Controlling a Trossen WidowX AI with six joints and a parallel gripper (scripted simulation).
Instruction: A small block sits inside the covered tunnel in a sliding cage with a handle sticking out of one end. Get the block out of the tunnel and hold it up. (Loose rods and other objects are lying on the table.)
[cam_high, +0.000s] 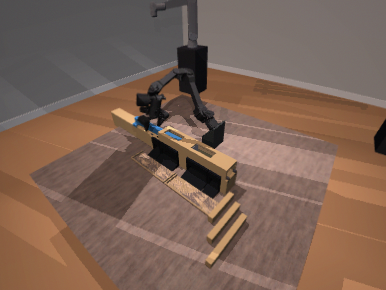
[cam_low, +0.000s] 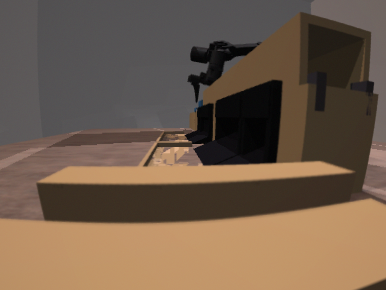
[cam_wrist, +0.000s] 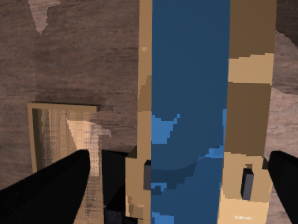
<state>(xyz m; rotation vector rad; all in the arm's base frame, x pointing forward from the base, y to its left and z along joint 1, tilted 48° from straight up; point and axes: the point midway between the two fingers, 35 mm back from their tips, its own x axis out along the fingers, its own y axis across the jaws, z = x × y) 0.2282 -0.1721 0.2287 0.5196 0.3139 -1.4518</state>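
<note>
"Blue handle pointing which way?"
"Lengthwise, in line with the tunnel, near one end."
"Relative to the gripper?"
"Between the spread fingers in wrist view. Opened nearly fully, gripping nothing."

The long box-shaped tunnel is tan, with black side panels, a flat blue strip and a streaky brown-grey rectangular mat beneath.
</note>
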